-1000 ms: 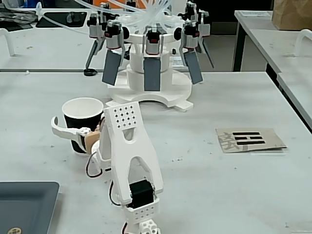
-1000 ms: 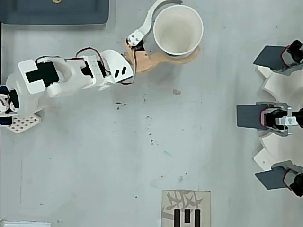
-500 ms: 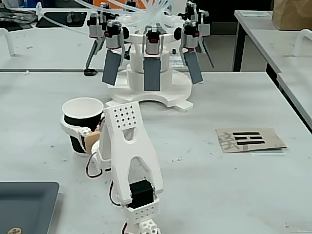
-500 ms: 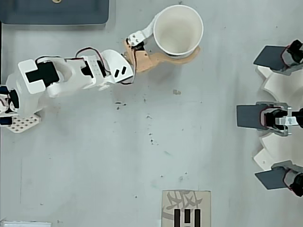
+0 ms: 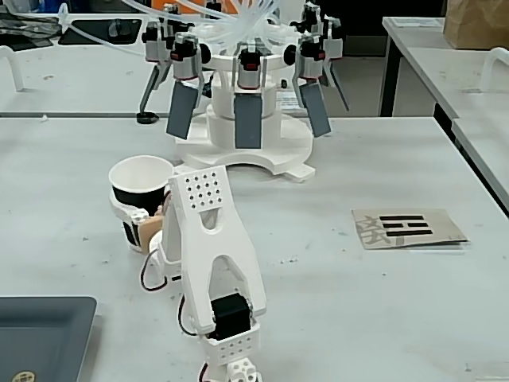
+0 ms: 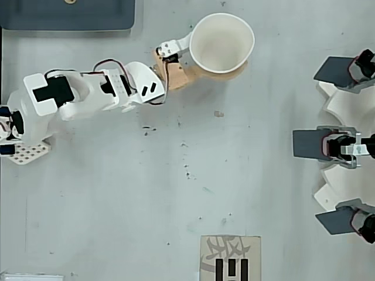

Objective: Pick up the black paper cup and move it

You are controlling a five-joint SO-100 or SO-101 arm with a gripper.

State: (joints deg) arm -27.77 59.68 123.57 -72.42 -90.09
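The black paper cup stands upright at the left of the table, its white inside facing up in the overhead view. My gripper reaches it from the white arm and is shut on it. A white finger curves round one side of the cup. A tan finger runs along the other side. In the fixed view the white finger bands the black wall about halfway up. I cannot tell whether the cup's base touches the table.
A white machine with dark grey paddles fills the back of the table, at the right edge in the overhead view. A cardboard card with black marks lies to the right. A dark grey tray sits at the front left corner.
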